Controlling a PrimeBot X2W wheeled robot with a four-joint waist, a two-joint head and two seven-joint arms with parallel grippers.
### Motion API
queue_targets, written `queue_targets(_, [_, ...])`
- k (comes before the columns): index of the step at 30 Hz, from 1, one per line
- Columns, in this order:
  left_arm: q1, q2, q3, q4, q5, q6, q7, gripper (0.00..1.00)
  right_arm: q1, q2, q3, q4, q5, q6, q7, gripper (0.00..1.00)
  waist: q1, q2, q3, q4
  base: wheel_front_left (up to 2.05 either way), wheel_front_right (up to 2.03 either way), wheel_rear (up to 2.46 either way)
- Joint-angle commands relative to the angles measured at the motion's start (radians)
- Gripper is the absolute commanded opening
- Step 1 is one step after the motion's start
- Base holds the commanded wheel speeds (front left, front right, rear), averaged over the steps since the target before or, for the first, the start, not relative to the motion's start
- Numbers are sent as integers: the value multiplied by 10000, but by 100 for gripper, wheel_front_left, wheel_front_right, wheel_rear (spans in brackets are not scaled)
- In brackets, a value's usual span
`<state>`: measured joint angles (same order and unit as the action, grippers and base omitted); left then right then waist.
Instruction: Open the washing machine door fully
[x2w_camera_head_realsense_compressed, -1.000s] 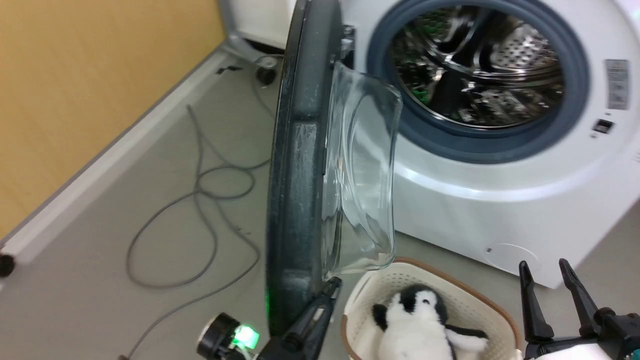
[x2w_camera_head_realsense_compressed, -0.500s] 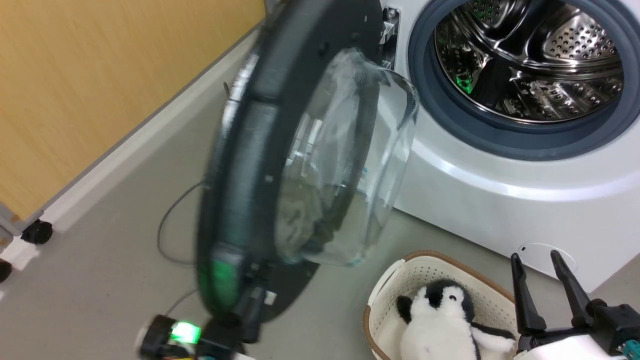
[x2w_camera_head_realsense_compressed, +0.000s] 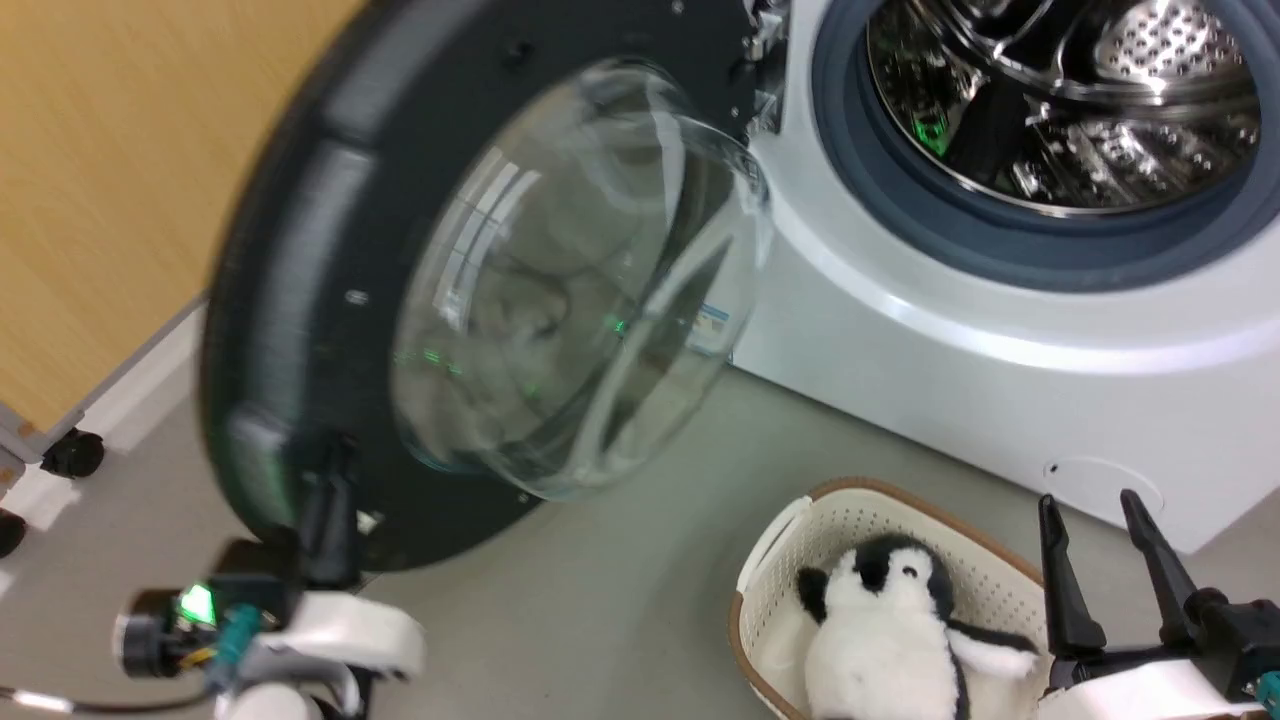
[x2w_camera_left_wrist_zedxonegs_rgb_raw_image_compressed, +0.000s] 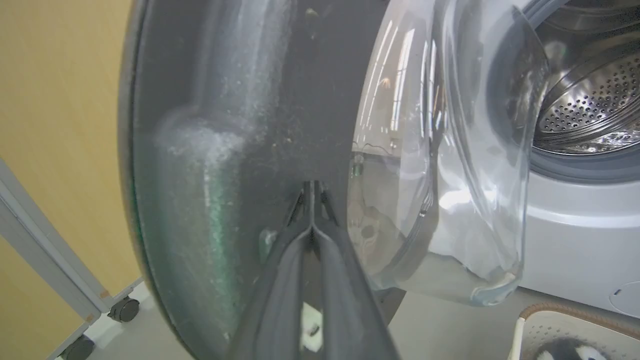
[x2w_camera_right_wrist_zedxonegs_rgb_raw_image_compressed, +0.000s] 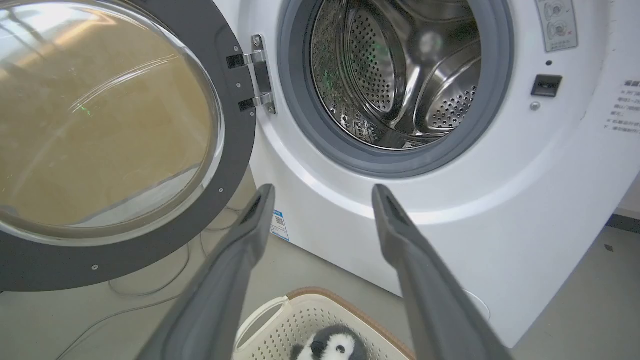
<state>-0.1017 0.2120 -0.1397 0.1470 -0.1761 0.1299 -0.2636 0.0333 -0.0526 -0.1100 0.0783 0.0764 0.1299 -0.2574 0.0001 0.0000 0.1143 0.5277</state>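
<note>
The washing machine door is a big black disc with a bulging glass bowl, swung out to the left on its hinge. Its inner face points toward me. My left gripper is shut, its joined fingertips pressing on the door's dark inner rim just left of the bowl; the left gripper holds nothing. At the lower right my right gripper stands open and clear of the machine. In the right wrist view the right gripper faces the steel drum mouth.
The white washer front with its grey-ringed drum mouth fills the upper right. A cream basket holding a toy penguin sits on the floor before it. A yellow wall and cart wheels lie left, behind the door.
The door has swung wider toward the left wall, from edge-on to showing its inner face, with my shut left gripper moving left along with it. The head view shifted too. The right gripper stayed put.
</note>
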Motion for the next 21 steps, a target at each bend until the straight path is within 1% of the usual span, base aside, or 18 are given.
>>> queue_targets(1, [-279,15,233,91,-73,10,18,0,-193,24,-19,-70,-98,8,-44,100,-1,0,152,-79,0,0,0])
queue_targets(16, [-2047,5,2699,1943,-505,-410,18,0,-851,24,48,-254,-802,8,-44,100,-1,0,1385,-598,0,0,0])
queue_targets(18, [-2361,-46,3118,2151,-726,-550,18,0,-944,24,35,-278,-906,8,-44,100,-1,0,1568,-671,0,0,0])
queue_targets(21, [-2885,71,3709,2495,-846,-748,18,0,-1092,24,46,-306,-1057,8,-44,100,-1,0,1832,-795,0,0,0])
